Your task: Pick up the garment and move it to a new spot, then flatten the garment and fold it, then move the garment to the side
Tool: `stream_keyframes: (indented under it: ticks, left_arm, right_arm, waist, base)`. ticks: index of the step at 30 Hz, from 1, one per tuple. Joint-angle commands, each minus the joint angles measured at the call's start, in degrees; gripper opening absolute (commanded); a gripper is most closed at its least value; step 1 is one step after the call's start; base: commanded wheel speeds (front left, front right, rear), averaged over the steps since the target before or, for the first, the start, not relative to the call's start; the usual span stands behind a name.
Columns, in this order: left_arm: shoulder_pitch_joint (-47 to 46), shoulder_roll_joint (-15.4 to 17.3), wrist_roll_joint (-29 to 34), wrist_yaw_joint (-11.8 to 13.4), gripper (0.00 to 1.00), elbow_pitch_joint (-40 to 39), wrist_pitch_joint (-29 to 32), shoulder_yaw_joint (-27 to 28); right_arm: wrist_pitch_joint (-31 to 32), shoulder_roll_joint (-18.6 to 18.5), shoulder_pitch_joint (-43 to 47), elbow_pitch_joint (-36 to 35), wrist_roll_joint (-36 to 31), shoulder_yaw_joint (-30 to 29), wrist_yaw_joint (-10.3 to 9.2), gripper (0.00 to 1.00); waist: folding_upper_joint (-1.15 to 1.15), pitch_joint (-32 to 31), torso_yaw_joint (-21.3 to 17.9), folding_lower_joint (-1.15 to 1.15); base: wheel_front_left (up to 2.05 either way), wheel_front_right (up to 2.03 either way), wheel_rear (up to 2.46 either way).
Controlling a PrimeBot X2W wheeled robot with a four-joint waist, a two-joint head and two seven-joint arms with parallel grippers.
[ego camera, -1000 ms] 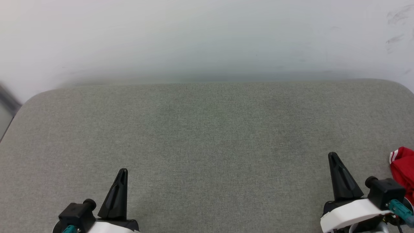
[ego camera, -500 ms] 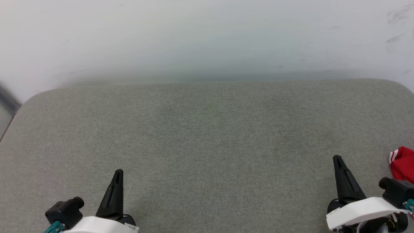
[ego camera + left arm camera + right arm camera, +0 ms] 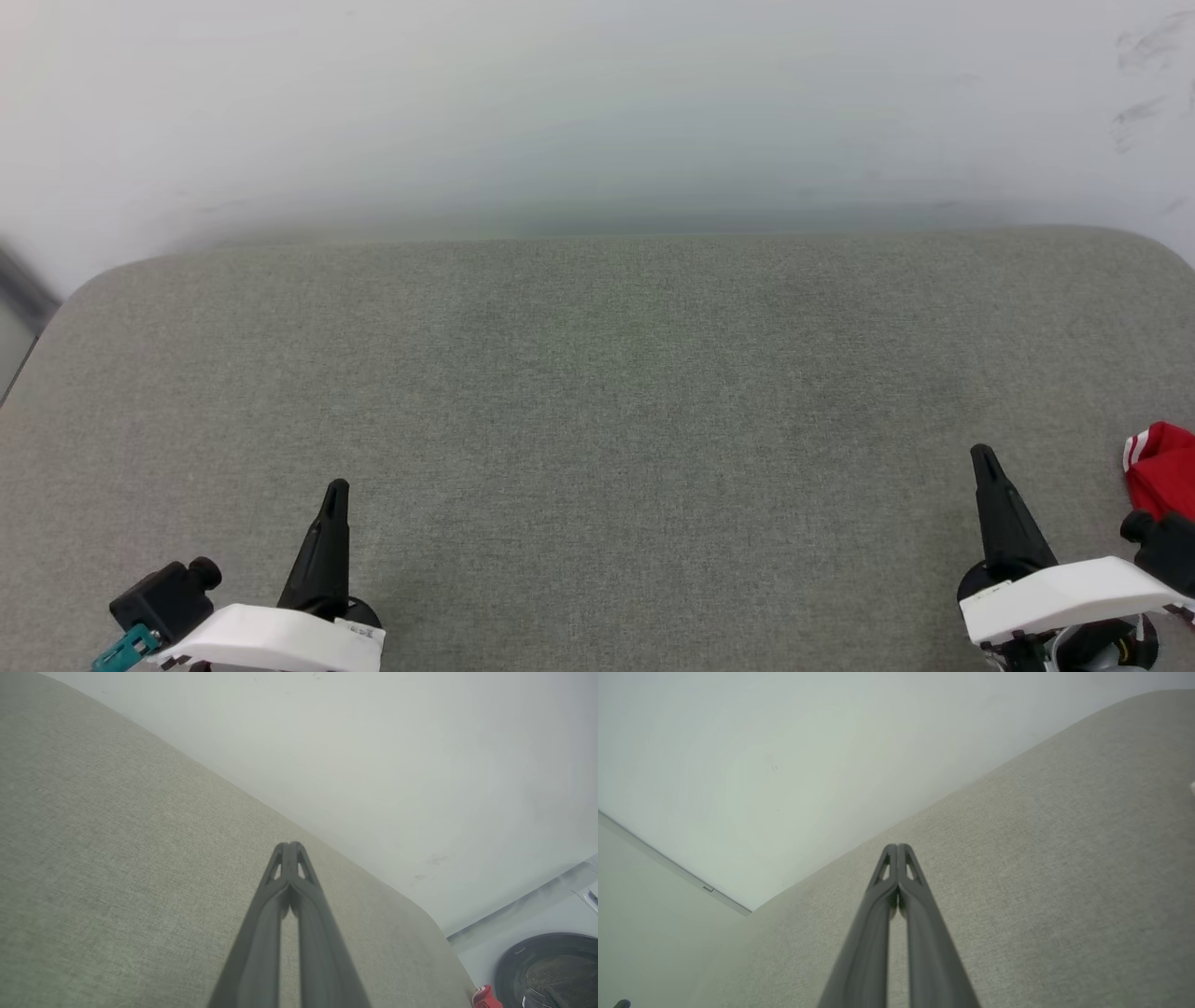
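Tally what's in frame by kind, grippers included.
Black two-finger grippers, both shut: 2 (left gripper, right gripper)
Red garment with white striped trim, at the surface's right edge: 1
Grey woven-fabric padded surface: 1
Dark round appliance door: 1
Total: 5

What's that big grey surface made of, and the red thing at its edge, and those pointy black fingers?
Grey surface: looks like woven upholstery fabric, matte, with fine heathered weave and rounded corners. Red garment: soft cloth, rumpled, with white stripe trim. Fingers: probably moulded plastic, matte black, with cut-outs near the tips.
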Motion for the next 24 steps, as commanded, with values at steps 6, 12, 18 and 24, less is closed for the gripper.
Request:
stream_keyframes:
  ticks: [6,12,18,24]
  left_arm:
    - [-2.14,-0.09,-5.99,-0.05,0.0,0.18,1.52,0.82]
    - [-2.73,-0.2,-10.24,-0.06,0.0,0.84,2.61,1.18]
    - [-3.28,-0.32,-14.23,-0.07,0.0,1.45,3.68,1.57]
    - [-3.86,-0.45,-17.98,-0.08,0.0,2.05,4.69,1.98]
  right_arm:
    - [1.27,0.16,-2.1,0.01,6.56,-0.59,-0.01,0.0]
    - [2.22,0.22,-2.36,0.54,11.17,-0.94,-0.01,0.0]
    - [3.07,0.28,-2.75,1.03,15.55,-1.27,-0.01,0.0]
    - [3.94,0.33,-3.06,1.47,19.64,-1.57,-0.01,0.0]
  waist:
    - [0.0,0.03,-0.03,0.0]
    - [0.0,0.06,-0.05,0.0]
    - [0.0,0.09,-0.08,0.0]
    - [0.0,0.11,-0.1,0.0]
  base:
    - [0.0,0.0,0.0]
    - [0.0,0.0,0.0]
    - [0.0,0.0,0.0]
    - [0.0,0.0,0.0]
